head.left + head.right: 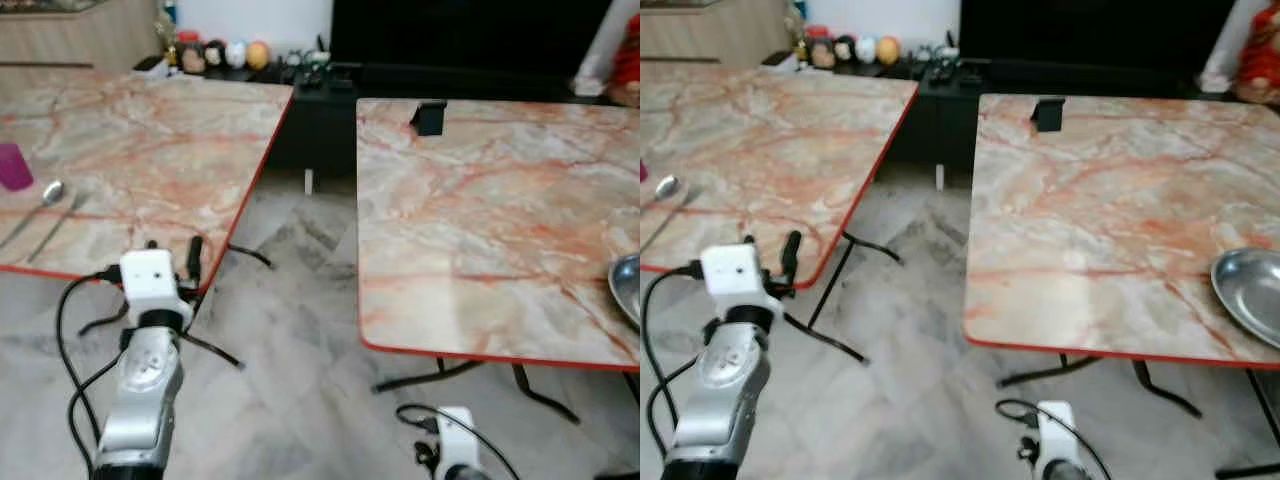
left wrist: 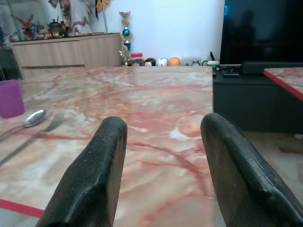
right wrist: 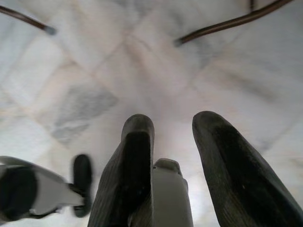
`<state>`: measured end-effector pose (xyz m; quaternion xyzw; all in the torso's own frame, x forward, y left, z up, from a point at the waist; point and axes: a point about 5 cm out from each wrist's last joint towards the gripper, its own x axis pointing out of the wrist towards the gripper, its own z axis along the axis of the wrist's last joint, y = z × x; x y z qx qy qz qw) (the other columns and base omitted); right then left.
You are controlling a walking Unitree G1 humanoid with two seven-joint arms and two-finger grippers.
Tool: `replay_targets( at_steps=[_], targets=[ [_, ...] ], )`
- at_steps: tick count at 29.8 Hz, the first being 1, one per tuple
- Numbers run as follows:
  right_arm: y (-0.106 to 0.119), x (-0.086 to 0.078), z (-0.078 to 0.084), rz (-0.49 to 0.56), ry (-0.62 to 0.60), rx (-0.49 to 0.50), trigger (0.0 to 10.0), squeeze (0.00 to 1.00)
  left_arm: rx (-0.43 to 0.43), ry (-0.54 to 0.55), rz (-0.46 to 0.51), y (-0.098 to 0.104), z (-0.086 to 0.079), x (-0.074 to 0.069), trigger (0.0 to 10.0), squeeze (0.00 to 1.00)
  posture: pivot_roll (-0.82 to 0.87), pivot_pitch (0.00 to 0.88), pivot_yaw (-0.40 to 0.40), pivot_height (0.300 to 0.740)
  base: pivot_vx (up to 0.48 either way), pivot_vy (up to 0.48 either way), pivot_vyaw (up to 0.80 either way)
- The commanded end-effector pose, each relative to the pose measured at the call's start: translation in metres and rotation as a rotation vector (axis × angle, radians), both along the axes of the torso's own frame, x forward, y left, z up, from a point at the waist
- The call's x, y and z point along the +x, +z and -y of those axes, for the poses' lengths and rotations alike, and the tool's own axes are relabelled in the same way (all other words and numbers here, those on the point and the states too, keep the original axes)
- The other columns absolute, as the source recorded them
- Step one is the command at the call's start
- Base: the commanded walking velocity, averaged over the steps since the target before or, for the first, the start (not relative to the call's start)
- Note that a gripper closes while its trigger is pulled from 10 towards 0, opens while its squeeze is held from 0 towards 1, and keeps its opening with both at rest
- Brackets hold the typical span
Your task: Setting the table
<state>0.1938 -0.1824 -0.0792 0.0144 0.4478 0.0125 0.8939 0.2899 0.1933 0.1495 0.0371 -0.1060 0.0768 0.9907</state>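
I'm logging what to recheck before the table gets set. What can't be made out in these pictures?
- Metal plate: cut off by the right eye view's edge.
- Purple cup: cut by the left eye view's edge.
- Fork beside the spoon: tines blurred, left wrist view.
- Shelf figurines: too small.

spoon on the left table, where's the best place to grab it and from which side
Probably the handle, not the bowl. The spoon lies flat beside the fork near the purple cup. Come down from above with the left gripper, jaws across the thin handle, clear of the fork.
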Motion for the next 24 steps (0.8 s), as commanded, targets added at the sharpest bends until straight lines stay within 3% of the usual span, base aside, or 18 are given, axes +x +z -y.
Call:
replay_targets(
  at_steps=[1, 24],
  targets=[
    [-0.0008, -0.0032, 0.0075, -0.011, -0.009, -0.018, 10.0, 0.0, -0.001, -0.019, 0.01, 0.004, 0.0057, 0.001, 10.0, 0.0, -0.03, 0.0, 0.007, 0.707, 0.0, 0.48, 0.0],
    [-0.0005, -0.0029, 0.0083, -0.009, -0.02, -0.015, 10.0, 0.0, -0.009, -0.023, 0.014, 0.0043, 0.005, 0.0003, 10.0, 0.0, -0.03, 0.0, 0.003, 0.707, 0.0, 0.48, 0.0]
  ],
)
